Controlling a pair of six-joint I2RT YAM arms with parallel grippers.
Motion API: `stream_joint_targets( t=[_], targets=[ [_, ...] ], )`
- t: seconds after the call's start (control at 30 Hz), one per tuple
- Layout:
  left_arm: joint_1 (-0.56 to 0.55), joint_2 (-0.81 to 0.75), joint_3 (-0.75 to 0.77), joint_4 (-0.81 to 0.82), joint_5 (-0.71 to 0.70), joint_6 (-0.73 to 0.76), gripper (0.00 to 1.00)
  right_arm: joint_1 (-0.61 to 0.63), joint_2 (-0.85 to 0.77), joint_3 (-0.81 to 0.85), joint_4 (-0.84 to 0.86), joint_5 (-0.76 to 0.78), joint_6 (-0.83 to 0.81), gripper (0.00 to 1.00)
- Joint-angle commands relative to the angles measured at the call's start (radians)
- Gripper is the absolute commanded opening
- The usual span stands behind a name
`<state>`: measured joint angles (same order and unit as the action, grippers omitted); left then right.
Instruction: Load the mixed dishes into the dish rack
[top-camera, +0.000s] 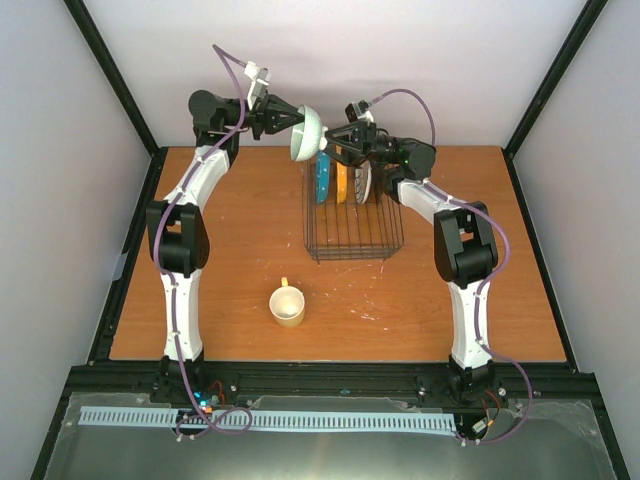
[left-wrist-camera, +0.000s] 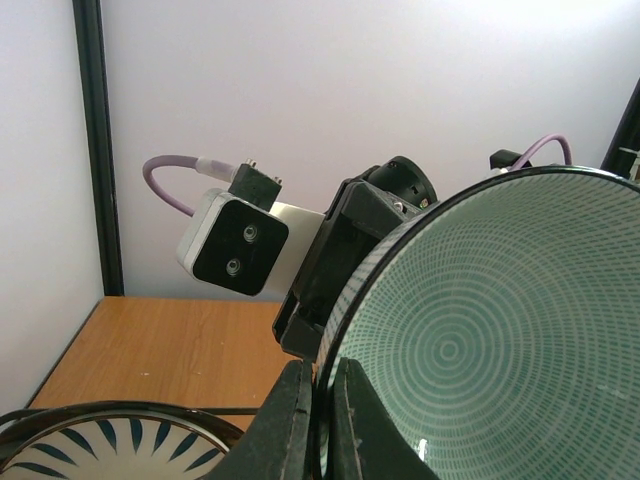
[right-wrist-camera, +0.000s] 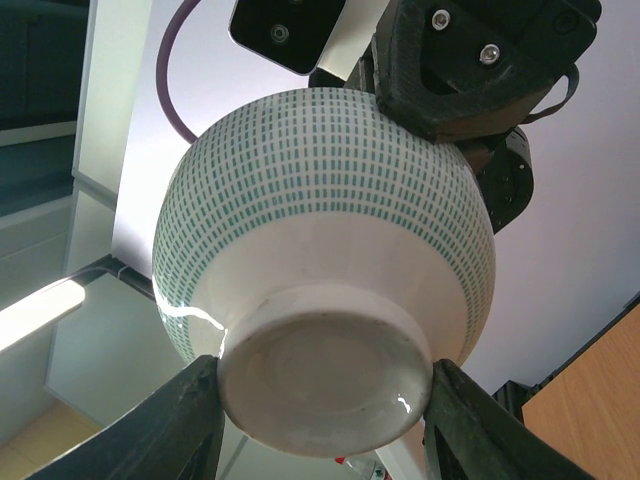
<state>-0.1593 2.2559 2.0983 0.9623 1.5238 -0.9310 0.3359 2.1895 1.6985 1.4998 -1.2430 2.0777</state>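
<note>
1. Your left tool (top-camera: 284, 120) is clamped shut on the rim of the mint-green bowl (top-camera: 308, 133). It holds the bowl on edge in the air, over the far-left corner of the rack (top-camera: 350, 246). Bowl's not in the rack yet.
2. Right tool (top-camera: 330, 140): in the right wrist view its fingers (right-wrist-camera: 190, 430) sit either side of the bowl's foot ring. Looks like contact, but I can't tell if it's actually biting.
3. My read: an L-to-R handover, mid-swap.
4. Risk no. 1: you let go w/ the left before the right has a real hold. That foot is short, glazed and rounded, so there's not much to grab. The bowl slides out and drops.
5. Right under it stand the teal plate (top-camera: 322, 178), yellow-orange plate (top-camera: 341, 183) and striped plate (top-camera: 362, 180), upright in the rack's far end. A drop lands on their edges and likely chips something.
6. Risk no. 2: both tools clamped and one arm moves. The bowl gets twisted, and the rim pops out of the pinch or cracks.
7. Risk no. 3: going down, the bowl clips the plate tops or the wire side, since it hangs so near them.
8. FYI, the mug (top-camera: 287, 305) sits on the surface (top-camera: 450, 300), well apart from the rack, not loaded.
</note>
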Motion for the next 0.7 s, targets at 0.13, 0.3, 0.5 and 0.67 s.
stream_joint_targets(
  t=[0.13,0.3,0.5,0.67],
  targets=[
    [-0.038,-0.015,0.022,-0.144,-0.038,0.129,0.01,0.037,0.005,0.049,0.152,0.003,0.239,0.14],
    [-0.045,-0.007,0.031,-0.154,-0.04,0.136,0.01,0.036,0.011,0.067,0.149,0.007,0.239,0.03],
    [-0.046,-0.019,0.019,-0.211,-0.036,0.189,0.1,0.01,0.009,0.06,0.144,0.021,0.237,0.03],
    [-0.046,-0.038,-0.01,-0.261,-0.049,0.248,0.21,-0.029,-0.034,-0.025,0.077,0.026,0.148,0.03]
  ],
)
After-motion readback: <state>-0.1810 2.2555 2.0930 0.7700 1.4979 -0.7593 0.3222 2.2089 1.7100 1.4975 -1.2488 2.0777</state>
